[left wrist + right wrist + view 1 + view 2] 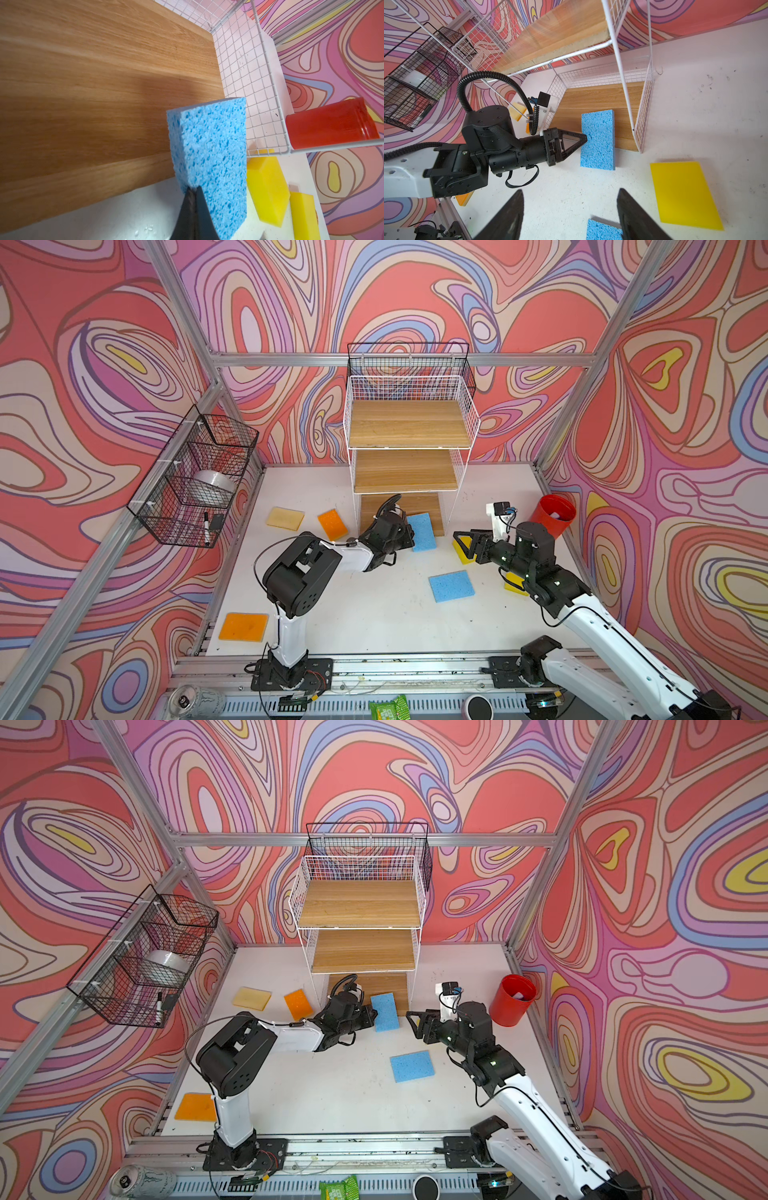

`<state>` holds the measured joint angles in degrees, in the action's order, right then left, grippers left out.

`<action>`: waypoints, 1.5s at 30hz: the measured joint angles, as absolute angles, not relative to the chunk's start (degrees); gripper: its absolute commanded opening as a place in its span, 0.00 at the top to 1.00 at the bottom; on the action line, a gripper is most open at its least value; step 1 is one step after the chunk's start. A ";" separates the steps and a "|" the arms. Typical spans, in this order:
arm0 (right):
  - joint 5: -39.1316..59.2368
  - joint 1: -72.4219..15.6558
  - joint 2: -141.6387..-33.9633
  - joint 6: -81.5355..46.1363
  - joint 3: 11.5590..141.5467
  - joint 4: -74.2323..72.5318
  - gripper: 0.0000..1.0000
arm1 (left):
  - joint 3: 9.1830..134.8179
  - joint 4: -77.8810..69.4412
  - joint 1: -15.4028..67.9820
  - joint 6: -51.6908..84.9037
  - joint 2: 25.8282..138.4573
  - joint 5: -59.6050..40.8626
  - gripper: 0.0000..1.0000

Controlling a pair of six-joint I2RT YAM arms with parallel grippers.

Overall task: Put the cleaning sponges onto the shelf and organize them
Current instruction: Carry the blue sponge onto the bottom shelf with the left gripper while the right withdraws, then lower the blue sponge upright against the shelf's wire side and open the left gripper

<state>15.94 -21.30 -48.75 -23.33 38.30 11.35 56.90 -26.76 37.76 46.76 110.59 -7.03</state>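
Seven flat, rectangular sponges are in sight. One light blue sponge (598, 139), coarse and full of pores, is pinched along its long edge by the left gripper (584, 138), whose black wedge-shaped fingers are clamped tight on it. It sits half over the front of the lowest wood-grain board of the white wire-grid shelf (409, 423) and half over the scuffed white table (374, 614). The right gripper (571, 207) hangs with its dark tapered fingers spread wide, holding nothing, just beside a smooth bright yellow sponge (683, 193). Lying on the table are a second blue sponge (451, 585), a second yellow sponge (514, 588) partly under the right arm, an orange sponge (332, 524) left of the shelf, a tan sponge (285, 518) beside it, and a second orange sponge (243, 626) at the near left corner. A glossy red cup (552, 516) stands by the right wall.
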 measured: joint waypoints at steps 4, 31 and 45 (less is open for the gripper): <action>16.19 -21.30 -48.77 -23.14 38.30 11.35 0.27 | 58.87 -26.50 36.99 46.70 111.81 -7.46 1.00; 16.73 -21.28 -49.08 -22.94 38.37 11.35 0.27 | 71.07 -20.67 35.44 43.46 119.46 -11.22 1.00; 16.73 -21.28 -49.06 -22.96 38.37 11.35 0.27 | 76.77 -18.50 35.24 42.00 123.39 -13.43 1.00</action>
<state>16.73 -21.28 -49.06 -22.96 38.37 11.35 76.77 -18.50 35.24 42.00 123.39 -13.43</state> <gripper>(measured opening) 0.727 0.047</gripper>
